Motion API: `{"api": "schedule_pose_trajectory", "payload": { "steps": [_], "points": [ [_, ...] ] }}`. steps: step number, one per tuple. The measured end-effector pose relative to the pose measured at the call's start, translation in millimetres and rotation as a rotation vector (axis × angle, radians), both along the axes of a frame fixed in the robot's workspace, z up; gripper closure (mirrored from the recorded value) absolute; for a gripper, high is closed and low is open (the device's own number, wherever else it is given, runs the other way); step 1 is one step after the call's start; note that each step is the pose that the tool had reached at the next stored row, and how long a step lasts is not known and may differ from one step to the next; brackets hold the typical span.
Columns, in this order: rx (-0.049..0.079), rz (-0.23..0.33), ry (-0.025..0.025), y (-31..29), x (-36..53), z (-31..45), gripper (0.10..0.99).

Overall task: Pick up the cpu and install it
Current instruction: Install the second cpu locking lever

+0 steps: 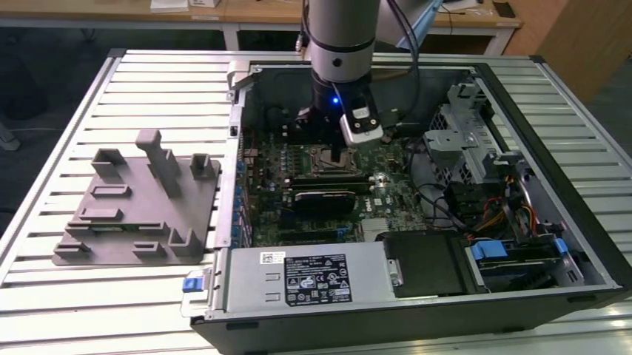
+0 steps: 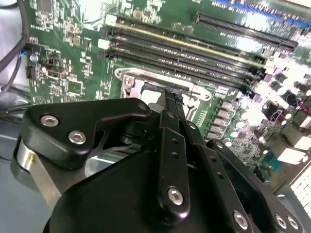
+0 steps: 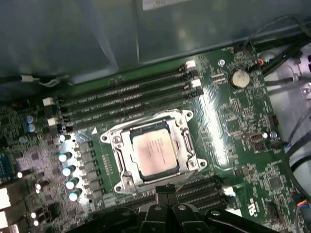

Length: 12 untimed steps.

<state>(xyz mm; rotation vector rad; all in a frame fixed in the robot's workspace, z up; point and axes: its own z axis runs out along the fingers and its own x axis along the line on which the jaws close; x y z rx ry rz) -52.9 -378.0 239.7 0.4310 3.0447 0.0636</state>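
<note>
CPU seated in socket, hand just above the board.

The cpu lies flat inside the metal socket frame on the motherboard, silver top up, apart from the hand. In both wrist views the hand has its fingers drawn together to a narrow tip, holding nothing; the tip hangs at the socket's edge, beside the memory slots, and contact with the board cannot be told. In the exterior view the arm reaches down into the open computer case, case walls close on the far side, drive cage and cables at the exterior view's right. Grey plastic tray with upright posts stands on the slatted bench at the exterior view's left, right beside the case.
</note>
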Motion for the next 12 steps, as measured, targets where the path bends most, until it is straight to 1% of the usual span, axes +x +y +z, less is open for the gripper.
{"api": "schedule_pose_trajectory", "payload": {
  "steps": [3,7,12],
  "points": [
    [0.000,0.000,0.0000,-2.9,0.0,-0.8,0.980],
    [0.000,0.010,-0.0002,-5.8,-0.1,-3.9,0.980],
    [0.000,0.066,0.0000,-6.3,-0.8,-6.6,0.980]
  ]
}}
